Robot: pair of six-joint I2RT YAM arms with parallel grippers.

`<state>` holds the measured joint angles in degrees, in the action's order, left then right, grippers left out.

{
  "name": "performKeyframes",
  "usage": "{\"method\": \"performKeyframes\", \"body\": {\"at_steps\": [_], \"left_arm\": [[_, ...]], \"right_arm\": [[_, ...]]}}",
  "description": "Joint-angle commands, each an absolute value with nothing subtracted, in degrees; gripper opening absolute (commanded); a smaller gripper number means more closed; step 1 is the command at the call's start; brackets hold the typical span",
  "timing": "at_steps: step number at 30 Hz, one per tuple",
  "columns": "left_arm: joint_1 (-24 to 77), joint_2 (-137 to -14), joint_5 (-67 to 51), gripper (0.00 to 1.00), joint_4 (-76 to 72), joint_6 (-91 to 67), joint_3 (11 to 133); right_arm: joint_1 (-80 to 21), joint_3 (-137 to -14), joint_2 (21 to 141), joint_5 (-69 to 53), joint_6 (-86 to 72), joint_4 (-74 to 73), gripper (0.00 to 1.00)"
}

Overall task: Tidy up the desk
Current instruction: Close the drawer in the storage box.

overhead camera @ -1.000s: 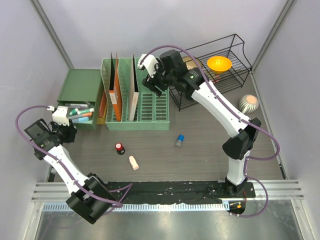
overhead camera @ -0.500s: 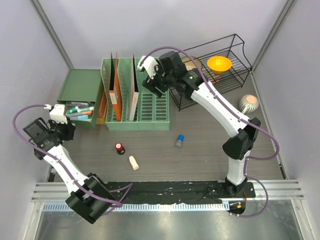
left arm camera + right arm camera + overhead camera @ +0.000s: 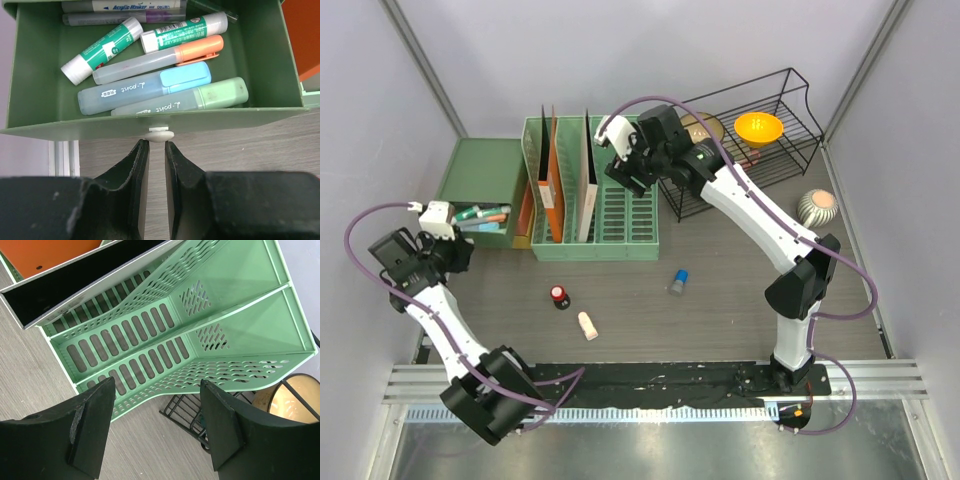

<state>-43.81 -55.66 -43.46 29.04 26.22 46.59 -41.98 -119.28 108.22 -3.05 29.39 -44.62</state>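
Observation:
The desk (image 3: 740,300) is a dark wood-grain top. On it lie a blue-capped bottle (image 3: 678,281), a red-capped item (image 3: 559,295) and a pale pink item (image 3: 587,326). My left gripper (image 3: 156,145) is at the open green drawer (image 3: 40,75). Its jaws are nearly together with a thin empty gap, and their tips meet the white knob (image 3: 160,134). The drawer holds glue sticks (image 3: 102,50) and highlighters (image 3: 145,90). My right gripper (image 3: 157,385) hangs open and empty above the right slots of the green file rack (image 3: 150,335).
The file rack (image 3: 620,215) holds an orange folder (image 3: 550,185) and a white book (image 3: 588,170). Behind it to the right, a black wire rack (image 3: 775,160) carries an orange bowl (image 3: 759,127). A striped round pot (image 3: 817,207) stands at the far right. The green drawer cabinet (image 3: 480,170) is at the back left.
My left gripper has shifted back, and the drawer shows less of its contents from above. My right gripper has drifted slightly down over the file rack.

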Motion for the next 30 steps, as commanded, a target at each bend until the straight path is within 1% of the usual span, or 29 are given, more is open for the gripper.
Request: {"method": "performKeyframes", "body": {"at_steps": [1, 16, 30], "left_arm": [[-42.45, -56.16, -44.04, 0.23, 23.38, 23.91, 49.39], [-39.82, -60.47, -41.4, 0.25, 20.92, 20.74, 53.35], [-36.83, -62.66, -38.59, 0.25, 19.43, 19.6, 55.1]], "right_arm": [[-41.75, -119.35, 103.71, -2.37, 29.53, -43.07, 0.73], [-41.66, -118.21, 102.31, -1.14, 29.09, -43.07, 0.74], [-40.43, -112.5, 99.67, -0.35, 29.27, -41.49, 0.73]]}}
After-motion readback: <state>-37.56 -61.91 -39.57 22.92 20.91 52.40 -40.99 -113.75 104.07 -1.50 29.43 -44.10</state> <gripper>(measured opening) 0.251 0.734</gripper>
